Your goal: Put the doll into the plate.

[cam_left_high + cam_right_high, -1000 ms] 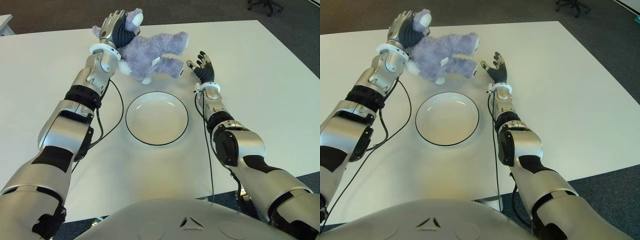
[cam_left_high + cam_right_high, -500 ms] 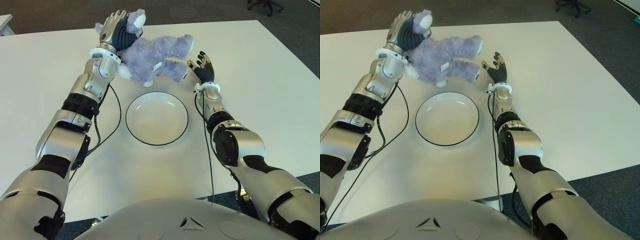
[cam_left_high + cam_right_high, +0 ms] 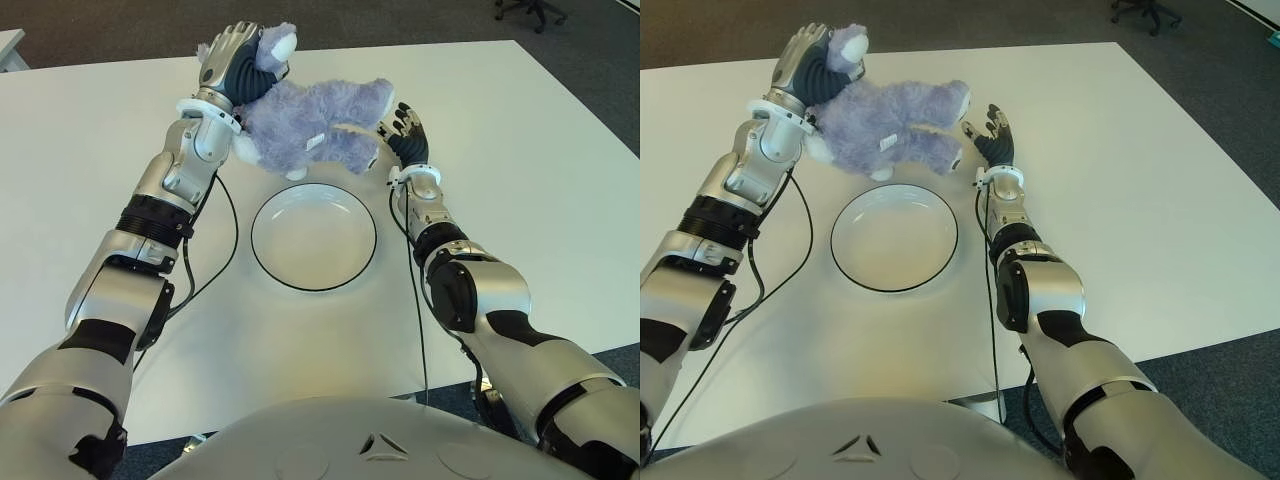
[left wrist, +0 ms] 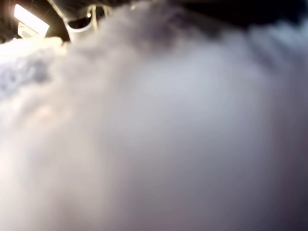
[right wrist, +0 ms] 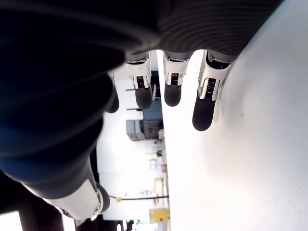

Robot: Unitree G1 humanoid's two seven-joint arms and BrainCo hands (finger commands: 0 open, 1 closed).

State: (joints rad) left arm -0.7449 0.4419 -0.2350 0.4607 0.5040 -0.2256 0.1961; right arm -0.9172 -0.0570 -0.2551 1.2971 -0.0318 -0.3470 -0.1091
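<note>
A fluffy purple doll (image 3: 310, 118) with white paws hangs above the white table (image 3: 520, 180), just beyond the far rim of the white plate (image 3: 314, 237). My left hand (image 3: 232, 60) is shut on the doll's head and neck and holds it off the table; purple fur (image 4: 154, 125) fills the left wrist view. My right hand (image 3: 404, 132) shows to the right of the doll's hind legs, palm sideways with fingers spread, holding nothing. The plate holds nothing.
A black cable (image 3: 222, 255) runs from my left arm across the table beside the plate's left rim. Another cable (image 3: 418, 300) follows my right forearm. Dark carpet and a chair base (image 3: 530, 10) lie beyond the far table edge.
My left hand has carried the doll a little rightward and nearer, so its hind legs now hang close to my right hand. The right hand has stayed put.
</note>
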